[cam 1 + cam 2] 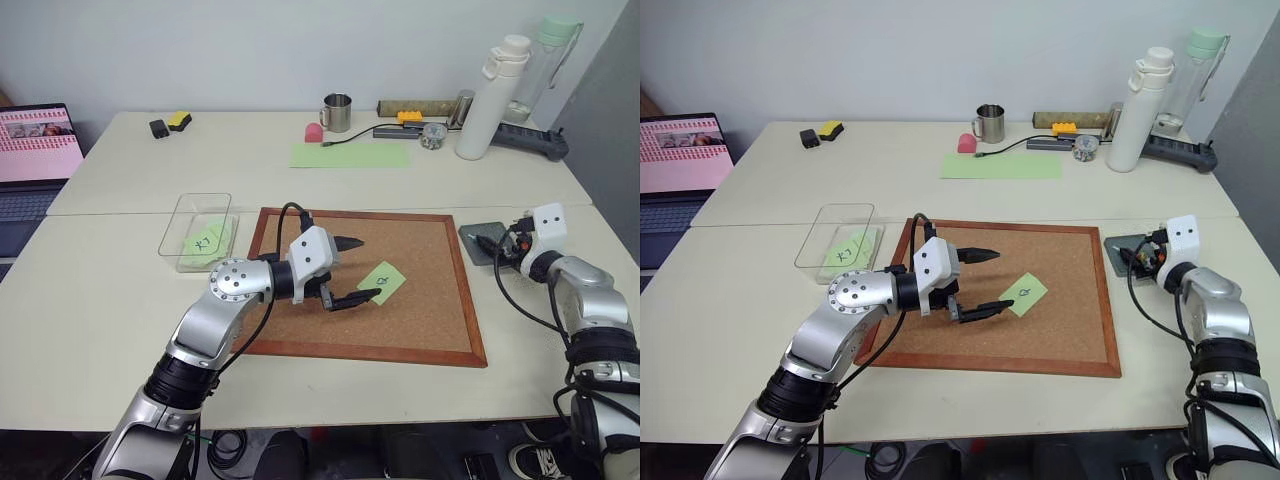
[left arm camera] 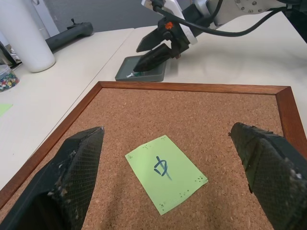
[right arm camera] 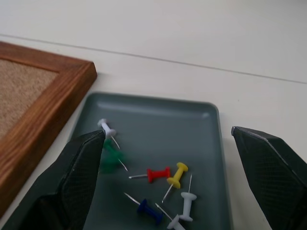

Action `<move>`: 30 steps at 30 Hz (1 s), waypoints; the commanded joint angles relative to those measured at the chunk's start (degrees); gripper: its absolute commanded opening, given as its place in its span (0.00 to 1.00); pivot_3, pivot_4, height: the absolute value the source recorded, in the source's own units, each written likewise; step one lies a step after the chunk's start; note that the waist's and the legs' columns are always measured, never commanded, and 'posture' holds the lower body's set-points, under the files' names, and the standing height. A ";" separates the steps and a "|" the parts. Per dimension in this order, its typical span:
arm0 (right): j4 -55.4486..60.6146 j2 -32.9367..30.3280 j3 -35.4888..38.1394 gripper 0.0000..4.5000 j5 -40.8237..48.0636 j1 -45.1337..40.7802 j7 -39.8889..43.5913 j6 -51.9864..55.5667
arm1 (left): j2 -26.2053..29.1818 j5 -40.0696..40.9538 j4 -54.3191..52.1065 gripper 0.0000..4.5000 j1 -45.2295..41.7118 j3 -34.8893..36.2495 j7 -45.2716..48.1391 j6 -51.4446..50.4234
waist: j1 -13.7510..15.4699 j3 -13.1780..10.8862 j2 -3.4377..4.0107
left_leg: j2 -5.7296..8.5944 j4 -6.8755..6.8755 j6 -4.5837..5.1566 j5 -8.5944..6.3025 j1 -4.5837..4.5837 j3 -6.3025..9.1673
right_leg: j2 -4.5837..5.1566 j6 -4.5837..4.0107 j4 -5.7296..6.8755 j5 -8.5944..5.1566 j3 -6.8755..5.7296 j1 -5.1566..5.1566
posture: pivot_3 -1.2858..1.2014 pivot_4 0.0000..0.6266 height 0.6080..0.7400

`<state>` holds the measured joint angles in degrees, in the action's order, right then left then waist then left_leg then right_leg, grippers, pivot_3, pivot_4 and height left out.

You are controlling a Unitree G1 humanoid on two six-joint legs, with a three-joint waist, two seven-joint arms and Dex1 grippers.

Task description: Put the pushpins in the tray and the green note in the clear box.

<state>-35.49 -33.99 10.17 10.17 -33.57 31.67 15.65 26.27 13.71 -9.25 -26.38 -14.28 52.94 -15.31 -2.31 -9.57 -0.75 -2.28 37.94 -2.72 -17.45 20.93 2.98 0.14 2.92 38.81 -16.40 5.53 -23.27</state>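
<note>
A light-green note [image 2: 165,172] with a dark mark lies flat on the corkboard [image 1: 300,320]. My left gripper [image 1: 368,268] hovers just left of the note, open, its two fingers flanking it without touching. The small dark-grey tray [image 3: 158,124] sits off the board's right edge and holds several pushpins: red [image 3: 158,174], yellow [image 3: 177,175], blue [image 3: 148,211], white [image 3: 187,203] and a blurred dark-green one [image 3: 111,158]. My right gripper [image 1: 497,245] stands open low over the tray with nothing between its fingers. The clear box [image 1: 190,215] left of the board holds another green note [image 1: 205,241].
At the table's back stand a long pale-green sheet [image 1: 350,154], a metal mug [image 1: 337,112], a white bottle [image 1: 490,95], a jar of pins [image 1: 433,135] and a power strip [image 1: 530,140]. An open laptop [image 1: 35,140] is at the far left.
</note>
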 commanded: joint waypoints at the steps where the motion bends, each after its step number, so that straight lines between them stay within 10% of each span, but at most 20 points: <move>1: -0.14 -1.32 0.52 0.99 -0.25 -1.84 0.85 -1.35 | -0.11 -0.23 -1.18 1.00 -0.10 0.81 -0.45 1.21 | 0.00 0.00 0.00 | 0.00 0.00 0.00 0.00 0.00 0.00 | 0.00 0.00 0.00 0.00 0.00 0.00 | 0.52 0.24 1.00; 30: 58.66 -3.86 -2.66 0.99 18.99 22.46 11.55 18.78 | 2.67 0.51 7.80 1.00 -2.14 1.48 5.67 0.26 | 0.49 0.00 0.00 | 0.01 0.02 0.01 0.00 0.01 0.11 | -0.04 0.00 0.04 0.00 -0.07 0.01 | 0.52 0.24 1.00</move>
<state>18.45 -37.17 10.67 28.72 -11.86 41.89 33.98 27.77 13.42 -1.22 -27.60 -13.58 56.80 -15.60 -1.83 -9.57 -0.75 -2.27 37.96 -2.72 -17.46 20.94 3.10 0.09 2.92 38.85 -16.40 5.46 -23.26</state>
